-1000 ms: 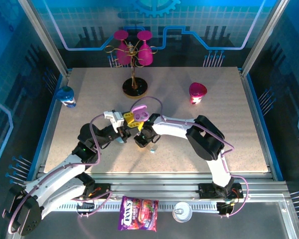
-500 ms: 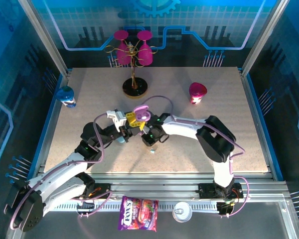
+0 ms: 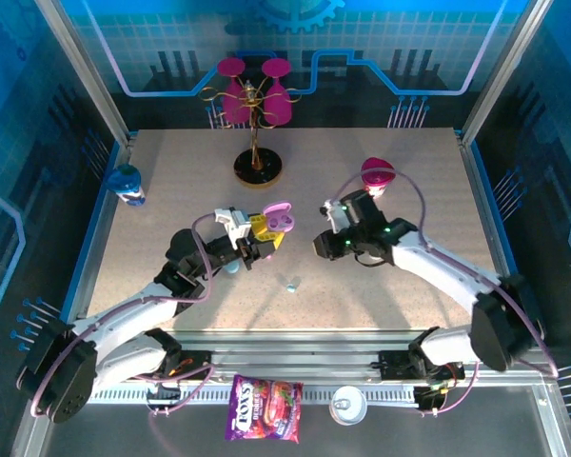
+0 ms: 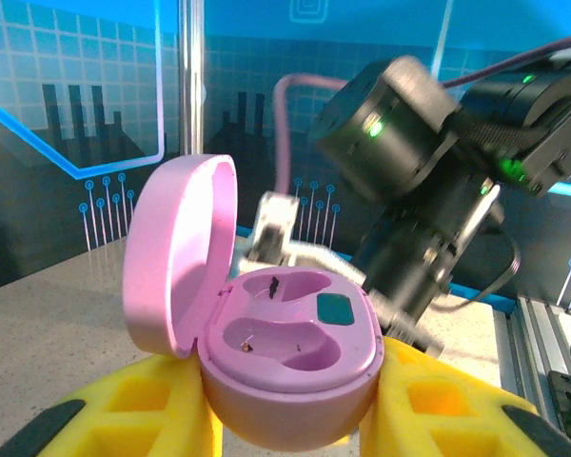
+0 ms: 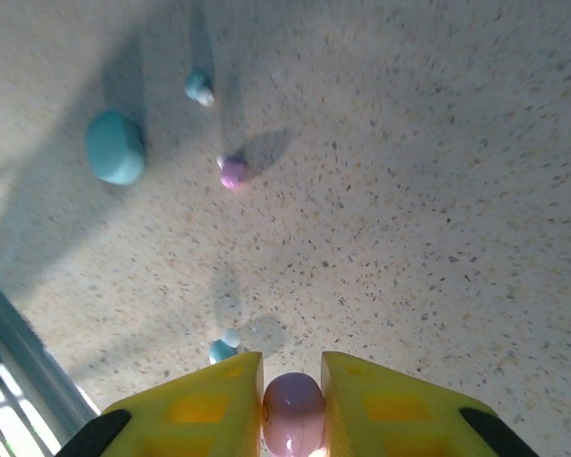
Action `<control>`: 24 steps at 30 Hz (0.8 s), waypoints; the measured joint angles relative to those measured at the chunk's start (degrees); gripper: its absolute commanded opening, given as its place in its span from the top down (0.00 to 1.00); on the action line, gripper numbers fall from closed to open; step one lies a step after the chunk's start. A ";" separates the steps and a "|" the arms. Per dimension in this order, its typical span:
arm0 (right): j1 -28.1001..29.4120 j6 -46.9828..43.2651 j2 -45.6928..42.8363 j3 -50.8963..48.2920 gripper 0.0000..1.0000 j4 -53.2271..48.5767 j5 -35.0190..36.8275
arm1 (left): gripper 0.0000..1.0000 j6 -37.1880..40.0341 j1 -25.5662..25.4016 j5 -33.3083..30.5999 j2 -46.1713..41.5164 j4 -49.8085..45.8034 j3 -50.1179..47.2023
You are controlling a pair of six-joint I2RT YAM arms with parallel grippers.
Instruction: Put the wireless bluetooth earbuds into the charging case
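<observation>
Your right claw (image 5: 292,376) is pinching a pink earbud (image 5: 292,416), and your left claw (image 4: 285,428) is clamped on the open case (image 4: 295,345). Next, line the earbud up over the case's empty socket.

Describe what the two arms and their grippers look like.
Both arms have white link shells and black joint housings. The left arm and the right arm each carry a looping lilac cable. Small green lights glow on the right one's wrist housing. The left gripper and right gripper have chunky yellow fingers with rectangular recesses.
</observation>
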 measured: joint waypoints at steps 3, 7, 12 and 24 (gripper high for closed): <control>-1.84 0.52 -5.60 -0.76 0.78 -0.13 -2.78 | 0.69 0.00 0.00 1.01 1.90 1.36 0.00; -2.19 1.33 -11.89 -0.76 0.78 0.17 -6.84 | 0.69 -0.02 0.00 3.13 4.31 3.98 0.00; -2.12 3.34 -16.81 -0.76 0.80 3.15 -12.39 | 0.69 -0.55 0.00 6.32 7.10 7.72 0.00; -4.57 25.86 -13.86 0.24 0.84 8.22 -16.70 | 0.69 -1.31 0.00 8.98 7.10 7.69 0.07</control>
